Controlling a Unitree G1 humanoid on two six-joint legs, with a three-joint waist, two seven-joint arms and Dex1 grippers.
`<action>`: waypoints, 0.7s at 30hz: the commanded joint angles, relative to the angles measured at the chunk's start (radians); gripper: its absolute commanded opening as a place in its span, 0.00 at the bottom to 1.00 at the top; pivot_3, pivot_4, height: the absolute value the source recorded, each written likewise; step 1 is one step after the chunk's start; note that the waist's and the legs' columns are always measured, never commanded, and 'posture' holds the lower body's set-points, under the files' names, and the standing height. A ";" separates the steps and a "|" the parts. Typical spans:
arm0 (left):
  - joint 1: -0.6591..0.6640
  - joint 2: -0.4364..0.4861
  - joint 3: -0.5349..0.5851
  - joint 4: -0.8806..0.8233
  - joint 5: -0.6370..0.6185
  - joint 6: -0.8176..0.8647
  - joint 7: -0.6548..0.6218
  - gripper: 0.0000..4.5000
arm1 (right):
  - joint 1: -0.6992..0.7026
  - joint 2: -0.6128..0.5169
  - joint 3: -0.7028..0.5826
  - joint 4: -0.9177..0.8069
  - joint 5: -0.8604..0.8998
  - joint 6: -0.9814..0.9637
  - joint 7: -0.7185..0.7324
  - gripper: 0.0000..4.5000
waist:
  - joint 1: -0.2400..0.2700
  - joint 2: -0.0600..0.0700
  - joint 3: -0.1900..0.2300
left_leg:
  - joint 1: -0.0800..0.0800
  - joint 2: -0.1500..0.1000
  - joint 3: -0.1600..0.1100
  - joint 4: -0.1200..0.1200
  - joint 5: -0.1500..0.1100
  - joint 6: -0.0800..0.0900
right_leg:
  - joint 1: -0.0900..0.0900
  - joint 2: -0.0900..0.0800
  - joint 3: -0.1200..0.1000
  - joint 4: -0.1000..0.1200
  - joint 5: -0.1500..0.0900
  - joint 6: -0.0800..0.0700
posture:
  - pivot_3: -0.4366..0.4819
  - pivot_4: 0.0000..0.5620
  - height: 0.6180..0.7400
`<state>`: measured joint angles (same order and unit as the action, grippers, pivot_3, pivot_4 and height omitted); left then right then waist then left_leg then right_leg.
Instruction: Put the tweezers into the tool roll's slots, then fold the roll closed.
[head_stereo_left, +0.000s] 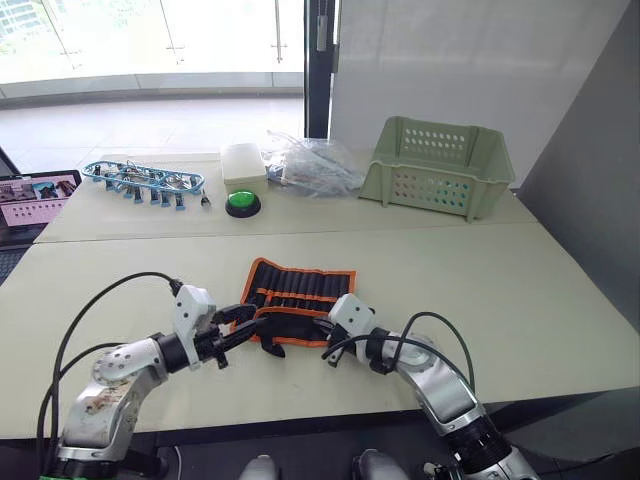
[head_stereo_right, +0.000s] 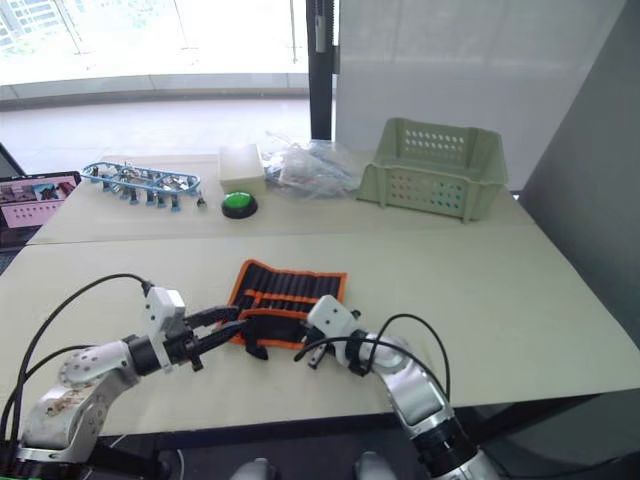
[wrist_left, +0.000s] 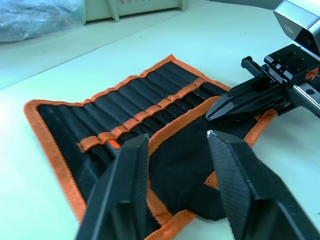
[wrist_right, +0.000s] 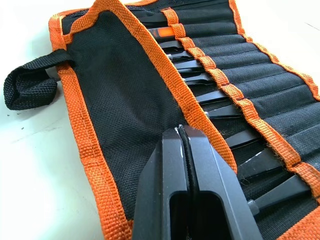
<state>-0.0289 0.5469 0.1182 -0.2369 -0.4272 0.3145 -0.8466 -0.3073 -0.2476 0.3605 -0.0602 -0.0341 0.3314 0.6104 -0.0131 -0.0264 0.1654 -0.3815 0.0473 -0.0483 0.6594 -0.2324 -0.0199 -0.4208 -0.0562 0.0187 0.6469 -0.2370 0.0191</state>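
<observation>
With the tool roll (head_stereo_left: 298, 295) lying mid-frame, tweezers (wrist_right: 210, 95) slotted, my right gripper (wrist_right: 183, 137) pinches the near flap while the left gripper (wrist_left: 175, 165) hangs spread; I'd carry that flap squarely across.

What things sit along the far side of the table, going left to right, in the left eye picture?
Laptop → blue clip rack → green button → clear plastic bag → pale green basket.

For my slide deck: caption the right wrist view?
Shut right gripper presses the tool roll's folded flap, tweezers slotted under the orange band.
</observation>
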 joint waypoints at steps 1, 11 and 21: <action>-0.018 -0.033 -0.039 -0.025 0.054 -0.010 0.081 0.12 | 0.024 -0.016 0.008 0.023 -0.008 0.057 0.004 0.00 | -0.001 0.000 0.000 | 0.000 0.000 0.000 0.000 0.000 0.000 | 0.000 0.000 0.000 0.000 0.000 0.000 | 0.48 0.27 0.84; -0.064 -0.095 -0.119 0.033 0.191 -0.013 0.224 0.01 | 0.018 -0.022 0.020 0.011 -0.003 0.045 0.006 0.00 | -0.023 0.005 0.001 | 0.011 -0.037 -0.057 -0.016 0.012 -0.001 | 0.022 -0.029 -0.038 0.000 -0.017 0.005 | 0.48 0.27 0.83; -0.048 -0.181 -0.199 0.145 0.281 -0.032 0.302 0.01 | 0.020 -0.037 0.023 -0.001 -0.012 0.049 0.004 0.00 | -0.004 0.006 0.001 | 0.007 -0.032 -0.051 -0.019 0.013 -0.002 | 0.020 -0.022 -0.028 0.001 -0.016 0.003 | 0.48 0.27 0.83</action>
<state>-0.0869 0.3711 -0.0532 -0.1204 -0.1664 0.2847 -0.5558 -0.3040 -0.2759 0.3723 -0.0777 -0.0334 0.3509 0.6087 -0.0172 -0.0204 0.1661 -0.3734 0.0150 -0.0985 0.6409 -0.2199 -0.0220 -0.4005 -0.0782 -0.0093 0.6476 -0.2528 0.0219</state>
